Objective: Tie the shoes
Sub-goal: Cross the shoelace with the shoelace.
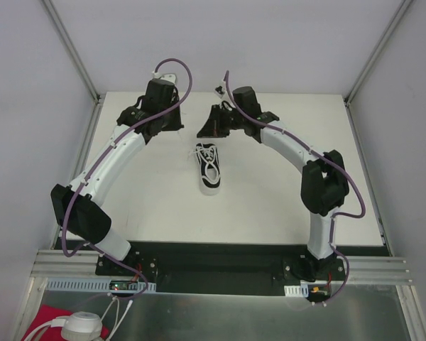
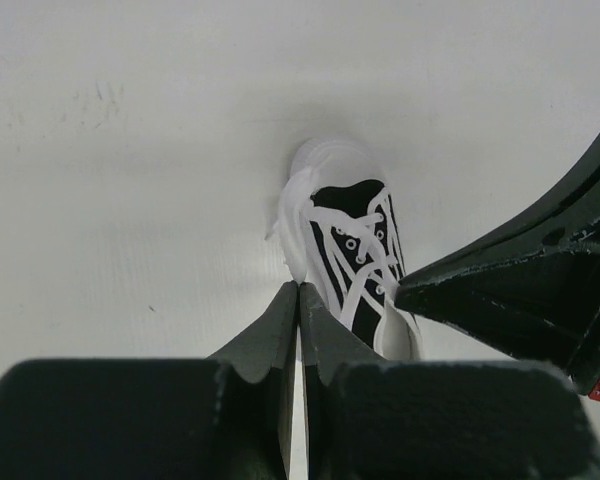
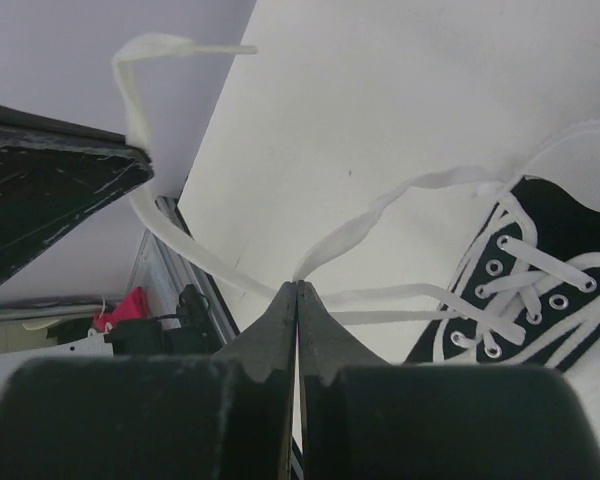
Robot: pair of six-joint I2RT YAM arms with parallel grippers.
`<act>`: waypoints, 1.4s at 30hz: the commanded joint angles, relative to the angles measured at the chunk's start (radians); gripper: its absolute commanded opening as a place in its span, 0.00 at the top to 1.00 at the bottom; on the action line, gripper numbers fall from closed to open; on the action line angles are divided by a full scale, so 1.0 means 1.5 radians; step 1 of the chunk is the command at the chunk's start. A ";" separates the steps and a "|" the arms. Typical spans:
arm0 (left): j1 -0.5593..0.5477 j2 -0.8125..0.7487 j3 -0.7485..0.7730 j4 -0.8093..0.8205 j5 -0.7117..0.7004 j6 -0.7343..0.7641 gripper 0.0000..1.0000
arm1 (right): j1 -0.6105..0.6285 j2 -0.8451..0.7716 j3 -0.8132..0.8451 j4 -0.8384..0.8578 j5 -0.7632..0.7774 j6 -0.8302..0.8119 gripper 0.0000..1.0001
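white table (image 1: 270, 206); black sneaker (image 1: 209, 168) lying near centre, white laces (image 1: 211, 165).

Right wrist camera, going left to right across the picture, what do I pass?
Left arm's fingers → right arm's fingers → shoe. The lace stretches across all three, so it has no single place in the order.

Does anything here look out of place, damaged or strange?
Nothing is damaged or spilled. Only the white lace of the black sneaker is undone: it stretches off the shoe into the shut right gripper and on to the left gripper, which seems to pinch it too.
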 commanded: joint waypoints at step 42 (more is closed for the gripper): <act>0.091 0.019 -0.132 0.022 0.069 -0.058 0.27 | 0.030 0.122 0.093 0.019 -0.022 0.081 0.99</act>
